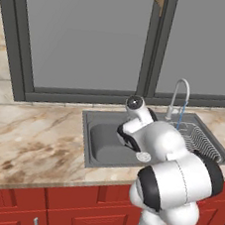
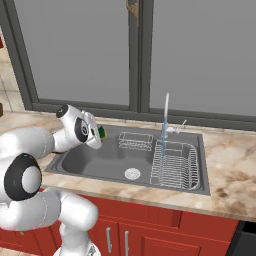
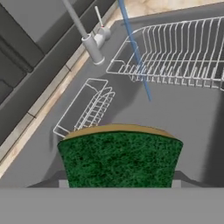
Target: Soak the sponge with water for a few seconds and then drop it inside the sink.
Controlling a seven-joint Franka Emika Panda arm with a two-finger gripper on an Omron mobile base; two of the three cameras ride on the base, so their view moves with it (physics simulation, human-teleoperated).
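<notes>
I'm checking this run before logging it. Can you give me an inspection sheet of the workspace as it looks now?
Surface: marble counter around the sink.
Job's things: sponge, green face with yellow layer, held above the basin; water falling from the faucet onto the dish rack, apart from the sponge.
Clutter: small wire basket at the basin's back.
Grippers: pincer shut on the sponge.
Cables: nothing seen.
Surroundings: window behind, red cabinets below.

Sponge (image 3: pixel 120 159), lower centre of the hand view, is showing a rough, matt green scouring face. Sink (image 2: pixel 95 157) is presenting matt dark grey metal. Faucet (image 1: pixel 179 95) is dull, matt light grey. Worktop (image 1: pixel 31 139) is appearing as smooth veined marble.
</notes>
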